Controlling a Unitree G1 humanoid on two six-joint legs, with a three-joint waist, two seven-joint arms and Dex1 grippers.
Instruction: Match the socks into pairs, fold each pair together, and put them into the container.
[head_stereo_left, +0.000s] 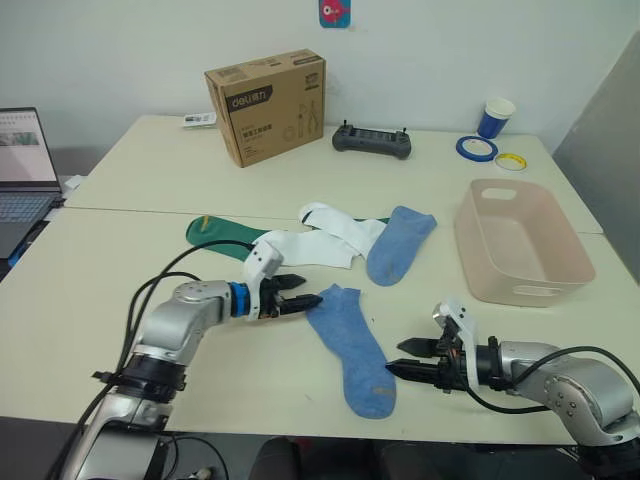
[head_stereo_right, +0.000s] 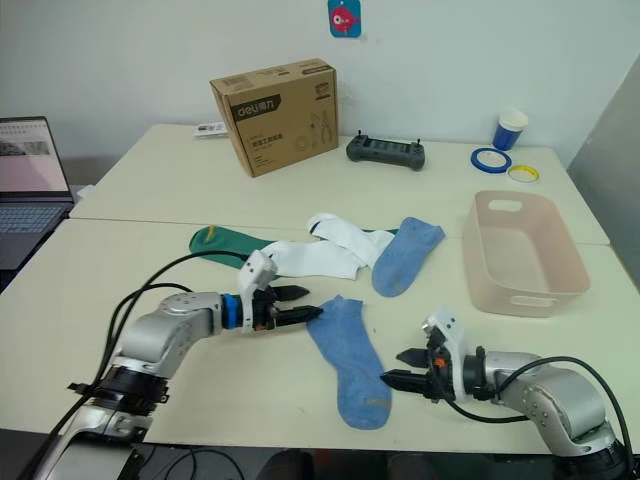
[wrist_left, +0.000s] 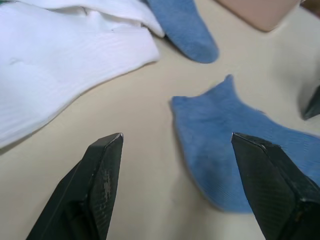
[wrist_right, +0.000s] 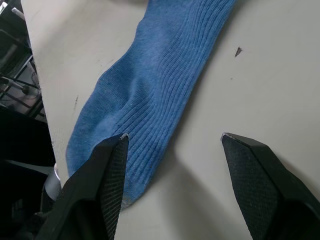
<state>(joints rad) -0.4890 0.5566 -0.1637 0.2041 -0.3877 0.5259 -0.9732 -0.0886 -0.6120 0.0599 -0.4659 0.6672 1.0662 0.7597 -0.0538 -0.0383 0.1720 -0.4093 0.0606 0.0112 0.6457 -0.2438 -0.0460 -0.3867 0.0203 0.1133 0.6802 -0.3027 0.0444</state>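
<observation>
A light blue sock (head_stereo_left: 352, 345) lies flat near the table's front edge, seen close in the left wrist view (wrist_left: 235, 145) and right wrist view (wrist_right: 150, 95). My left gripper (head_stereo_left: 308, 299) is open, just left of its upper end. My right gripper (head_stereo_left: 403, 358) is open, beside its lower end on the right. A second blue sock (head_stereo_left: 400, 243) lies farther back, touching two white socks (head_stereo_left: 315, 238). A dark green sock (head_stereo_left: 220, 233) pokes out left from under the white ones. The pale pink container (head_stereo_left: 520, 240) stands at the right and holds no socks.
A brown cardboard box (head_stereo_left: 266, 105), a black controller (head_stereo_left: 372, 142), a blue cup (head_stereo_left: 495, 117) and tape rolls (head_stereo_left: 477, 148) sit along the back. A laptop (head_stereo_left: 25, 165) is at the far left. A seam runs across the tabletop behind the socks.
</observation>
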